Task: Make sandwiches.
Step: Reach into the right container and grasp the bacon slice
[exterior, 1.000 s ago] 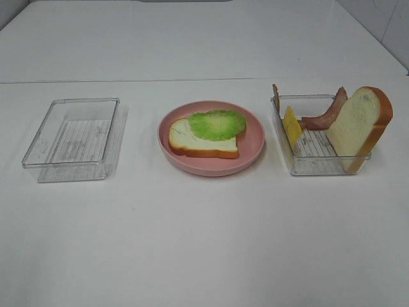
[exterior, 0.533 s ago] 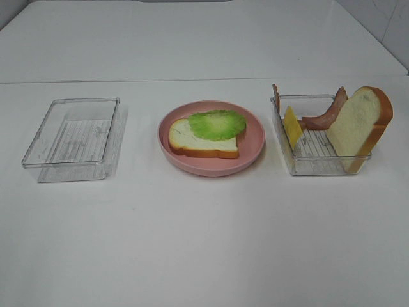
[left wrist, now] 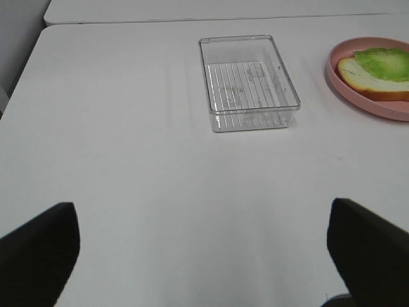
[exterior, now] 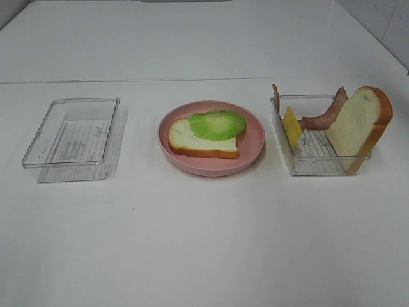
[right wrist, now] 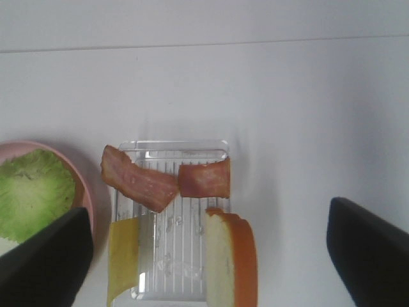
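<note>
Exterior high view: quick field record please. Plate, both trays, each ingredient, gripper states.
round pink plate: between the trays
on plate: white bread slice with orange-brown crust lying flat, ruffled green lettuce leaf on top
left clear plastic rectangular tray: nothing in it
right clear plastic rectangular tray: yellow cheese slice, reddish-brown bacon strips, second bread slice standing on edge
left gripper: open, holding nothing
right gripper: open, holding nothing

Trays (exterior: 71,139) were clear ribbed plastic; plate (exterior: 255,137) matt pink; lettuce (exterior: 217,124) ruffled; bread (exterior: 361,121) looked foamy; table (exterior: 204,243) smooth white.
</note>
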Action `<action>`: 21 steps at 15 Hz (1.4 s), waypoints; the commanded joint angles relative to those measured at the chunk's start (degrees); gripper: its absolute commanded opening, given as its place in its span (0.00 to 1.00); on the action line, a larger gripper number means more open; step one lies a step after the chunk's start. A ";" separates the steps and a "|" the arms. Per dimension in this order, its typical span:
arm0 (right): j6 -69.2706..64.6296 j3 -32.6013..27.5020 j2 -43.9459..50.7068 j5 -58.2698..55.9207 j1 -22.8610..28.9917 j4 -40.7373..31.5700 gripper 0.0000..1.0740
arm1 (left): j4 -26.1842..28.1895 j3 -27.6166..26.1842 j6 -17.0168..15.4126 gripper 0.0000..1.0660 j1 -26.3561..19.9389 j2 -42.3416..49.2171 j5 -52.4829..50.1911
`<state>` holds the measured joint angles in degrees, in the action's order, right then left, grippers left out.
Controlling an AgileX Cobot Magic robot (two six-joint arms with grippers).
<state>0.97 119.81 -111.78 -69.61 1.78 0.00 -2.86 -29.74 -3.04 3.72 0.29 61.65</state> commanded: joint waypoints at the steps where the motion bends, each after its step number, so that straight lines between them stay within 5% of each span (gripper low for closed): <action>1: -0.06 0.46 -4.41 -4.98 4.01 -1.26 0.90 | 0.23 0.11 0.11 0.92 0.29 1.20 -0.29; 6: -0.52 0.46 -11.46 1.89 9.05 -5.27 0.90 | 0.23 0.11 0.17 0.92 0.29 1.20 -0.29; 21: 0.34 0.40 -23.61 13.18 9.05 -11.69 0.84 | 0.23 0.11 0.40 0.92 0.29 1.20 -0.29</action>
<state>0.86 119.86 -135.28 -56.84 10.71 -11.57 -2.86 -29.74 -2.75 3.72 0.29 61.65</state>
